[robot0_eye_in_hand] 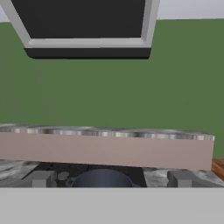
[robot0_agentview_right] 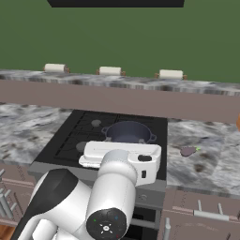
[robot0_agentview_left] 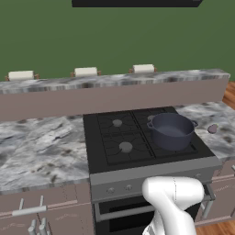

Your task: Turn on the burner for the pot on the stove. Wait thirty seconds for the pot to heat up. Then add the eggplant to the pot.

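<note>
**Pot on the front right burner, eggplant off to the side**

The counter point(robot0_agentview_left: 41, 147) is grey marble and runs either side of the black stove point(robot0_agentview_left: 114, 158). The dark pot point(robot0_agentview_left: 171, 131) sits on the stove's right side, over the front burner as far as I can see. The little purple eggplant point(robot0_agentview_left: 212, 129) lies on the counter just right of the stove, apart from the pot. The tool point(robot0_eye_in_hand: 109, 179) has its tips spread wide, nothing between them, pointing level at the wall over the pot.

A deep dark blue-grey pot point(robot0_agentview_left: 171, 131) is set on the black four-burner stove point(robot0_agentview_left: 126, 137); a small purple eggplant point(robot0_agentview_left: 212, 129) is laid on the marbled grey bench point(robot0_agentview_left: 41, 151).
</note>
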{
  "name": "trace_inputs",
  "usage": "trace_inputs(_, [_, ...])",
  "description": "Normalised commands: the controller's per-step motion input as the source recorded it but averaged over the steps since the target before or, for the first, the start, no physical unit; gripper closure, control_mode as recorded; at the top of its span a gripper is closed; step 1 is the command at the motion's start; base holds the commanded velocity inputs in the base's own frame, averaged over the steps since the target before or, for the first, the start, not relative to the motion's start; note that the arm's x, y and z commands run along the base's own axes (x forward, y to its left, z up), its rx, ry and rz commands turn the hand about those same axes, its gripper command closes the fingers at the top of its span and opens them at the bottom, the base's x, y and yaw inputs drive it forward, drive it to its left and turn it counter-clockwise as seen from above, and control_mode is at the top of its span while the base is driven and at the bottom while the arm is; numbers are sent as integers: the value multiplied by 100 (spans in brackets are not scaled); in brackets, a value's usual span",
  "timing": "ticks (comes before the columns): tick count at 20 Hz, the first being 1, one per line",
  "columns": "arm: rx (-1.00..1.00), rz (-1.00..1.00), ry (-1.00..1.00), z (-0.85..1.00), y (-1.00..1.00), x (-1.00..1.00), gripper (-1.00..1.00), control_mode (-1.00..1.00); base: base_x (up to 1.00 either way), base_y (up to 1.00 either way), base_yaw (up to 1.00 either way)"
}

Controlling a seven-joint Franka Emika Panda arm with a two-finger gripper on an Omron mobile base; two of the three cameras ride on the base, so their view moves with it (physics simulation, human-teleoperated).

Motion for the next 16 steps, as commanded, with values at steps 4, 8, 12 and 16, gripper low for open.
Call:
trace_inputs(4, [0, 0, 0, 0, 0, 0, -100, -100, 0, 0, 0])
trace_inputs(8, [0, 0, 0, 0, 0, 0, -100, -100, 0, 0, 0])
trace_inputs(12, [0, 0, 0, 0, 0, 0, -100, -100, 0, 0, 0])
trace_inputs(16, [0, 0, 0, 0, 0, 0, -100, -100, 0, 0, 0])
